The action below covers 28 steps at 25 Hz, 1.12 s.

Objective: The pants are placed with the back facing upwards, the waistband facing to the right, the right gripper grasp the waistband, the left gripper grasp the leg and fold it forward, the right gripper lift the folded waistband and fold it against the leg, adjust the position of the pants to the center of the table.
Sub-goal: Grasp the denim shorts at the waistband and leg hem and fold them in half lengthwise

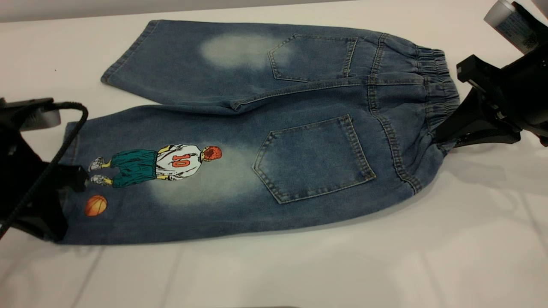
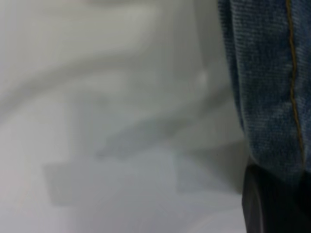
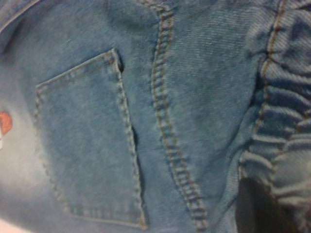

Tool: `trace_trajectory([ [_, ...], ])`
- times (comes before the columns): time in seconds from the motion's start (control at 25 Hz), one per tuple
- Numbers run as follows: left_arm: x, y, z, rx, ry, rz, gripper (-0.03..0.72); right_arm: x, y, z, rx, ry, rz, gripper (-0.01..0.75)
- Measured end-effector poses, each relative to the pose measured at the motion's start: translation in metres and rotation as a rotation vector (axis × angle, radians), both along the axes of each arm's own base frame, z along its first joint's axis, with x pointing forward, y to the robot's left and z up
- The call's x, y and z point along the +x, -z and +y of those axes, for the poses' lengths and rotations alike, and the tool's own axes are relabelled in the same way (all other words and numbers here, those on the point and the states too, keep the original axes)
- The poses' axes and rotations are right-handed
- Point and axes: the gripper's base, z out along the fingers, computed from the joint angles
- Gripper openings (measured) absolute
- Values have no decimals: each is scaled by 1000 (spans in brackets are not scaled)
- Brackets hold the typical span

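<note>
Bare white table [image 1: 299,273] fills the near edge of the exterior view. Pants [image 1: 274,128] lie flat at centre, back up, two patch pockets showing, waistband [image 1: 436,94] toward 3 o'clock, hems toward 9 o'clock. Printed leg [image 1: 171,179] is the nearer one, with the number 10 player [image 1: 158,164] and an orange basketball [image 1: 95,205] close to its hem; plain leg [image 1: 188,60] sits at 12 o'clock from it. Left gripper [image 1: 64,201] is at 9 o'clock, on the hem of the printed leg, one dark finger overlapping the cloth; it pinches the hem. Right gripper [image 1: 449,132] is at 3 o'clock, dark fingers touching the waistband's nearer end; whether they clamp the fabric, cannot tell.

Left wrist view: denim hem [image 2: 272,87] with an orange stitch line, blurred dark finger [image 2: 272,204] right against it, pale table beyond. Hem gripped.

Right wrist view: back pocket [image 3: 87,145], seam, gathered elastic waistband, a dark finger [image 3: 257,204] under the gathers. Closure not visible.
</note>
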Motion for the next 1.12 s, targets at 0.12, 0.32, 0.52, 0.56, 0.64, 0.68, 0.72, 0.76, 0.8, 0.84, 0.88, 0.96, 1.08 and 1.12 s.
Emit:
trace_trajectory([
  [0.12, 10, -16, -2, -12, 33, -4, 50, -2, -7, 4, 49, -36, -5, 37],
  [0.32, 31, -72, -6, -34, 69, -145, 49, 0, -49, 7, 74, -71, -107, 37],
  [0.52, 57, -125, -9, -37, 97, -344, 49, 15, -96, 7, 64, -86, -250, 37],
  [0.56, 63, -131, -9, -37, 97, -373, 49, 21, -102, 6, 59, -85, -265, 37],
  [0.64, 76, -139, -10, -32, 102, -431, 49, 31, -109, 5, 42, -83, -279, 37],
  [0.68, 83, -143, -10, -29, 107, -461, 49, 36, -111, 3, 33, -76, -283, 37],
  [0.72, 90, -145, -10, -25, 110, -486, 49, 42, -112, 2, 20, -65, -288, 37],
  [0.76, 97, -145, -11, -21, 112, -507, 49, 47, -112, 0, 6, -51, -288, 37],
  [0.8, 104, -146, -11, -18, 110, -533, 49, 53, -112, -1, -8, -37, -293, 37],
  [0.84, 111, -144, -11, -15, 108, -555, 49, 58, -111, -3, -15, -22, -293, 37],
  [0.88, 117, -143, -11, -12, 106, -573, 49, 63, -108, -4, -27, -9, -292, 37],
  [0.96, 127, -134, -11, -4, 102, -598, 49, 71, -100, -6, -45, 11, -284, 37],
  [1.08, 140, -116, -11, 10, 92, -634, 49, 84, -83, -10, -67, 37, -267, 37],
  [1.12, 144, -109, -10, 16, 89, -650, 49, 89, -78, -10, -68, 43, -266, 37],
])
